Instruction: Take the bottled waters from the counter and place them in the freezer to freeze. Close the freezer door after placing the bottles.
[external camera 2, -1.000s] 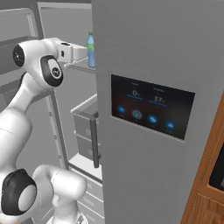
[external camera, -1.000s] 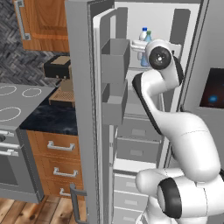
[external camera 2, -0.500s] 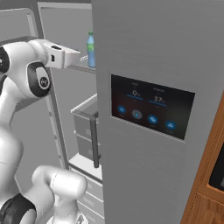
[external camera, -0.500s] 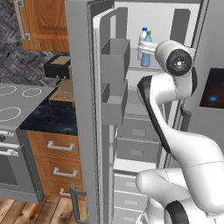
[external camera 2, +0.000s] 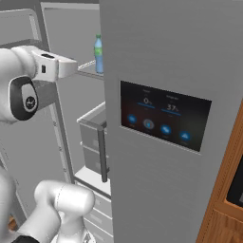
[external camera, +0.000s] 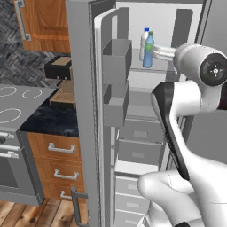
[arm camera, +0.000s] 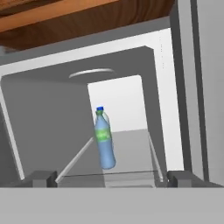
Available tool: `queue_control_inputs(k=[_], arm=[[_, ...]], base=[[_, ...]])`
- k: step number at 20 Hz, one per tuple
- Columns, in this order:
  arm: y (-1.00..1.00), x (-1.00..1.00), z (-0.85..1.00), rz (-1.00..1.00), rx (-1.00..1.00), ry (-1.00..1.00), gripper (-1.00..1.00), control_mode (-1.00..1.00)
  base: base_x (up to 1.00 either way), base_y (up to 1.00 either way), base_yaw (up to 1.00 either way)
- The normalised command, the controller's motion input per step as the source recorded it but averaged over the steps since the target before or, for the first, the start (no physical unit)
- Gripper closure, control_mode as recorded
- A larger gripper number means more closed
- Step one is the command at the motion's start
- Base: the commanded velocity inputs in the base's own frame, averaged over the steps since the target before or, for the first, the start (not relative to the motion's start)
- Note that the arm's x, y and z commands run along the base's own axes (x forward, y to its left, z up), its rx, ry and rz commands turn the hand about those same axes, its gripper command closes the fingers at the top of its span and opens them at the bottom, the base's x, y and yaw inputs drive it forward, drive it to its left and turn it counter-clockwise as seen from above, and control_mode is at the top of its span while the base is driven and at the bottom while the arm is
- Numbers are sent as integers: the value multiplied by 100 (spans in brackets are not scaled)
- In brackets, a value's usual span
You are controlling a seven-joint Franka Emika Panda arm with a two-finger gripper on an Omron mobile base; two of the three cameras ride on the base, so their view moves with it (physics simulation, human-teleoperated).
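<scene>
my pincer (arm camera: 107, 178) stands wide apart and holds nothing. straight ahead of it, on the top shelf (arm camera: 131, 148) of the freezer (external camera: 150, 88), the green-capped bottle (arm camera: 104, 142) stands upright. the white bottle with blue cap (external camera: 144, 43) is just behind it, almost hidden. the freezer door (external camera: 86, 111) is open at my left.

A bluish-green bottle (external camera: 149, 49) with a green cap stands beside a white, blue-capped bottle (external camera: 144, 40) in the white-walled freezer (external camera: 146, 84), its grey door (external camera: 84, 111) beside a black marbled counter (external camera: 48, 120).
</scene>
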Motion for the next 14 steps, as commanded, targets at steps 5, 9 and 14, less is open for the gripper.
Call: queue_control_inputs(k=[5,9,14], arm=[[0,-86,18,6,0,13,-100,-100],[0,-88,10,2,-1,17,-100,-100],[0,-77,0,0,-8,29,-100,-100]], base=[[0,0,0],[0,0,0],[0,0,0]])
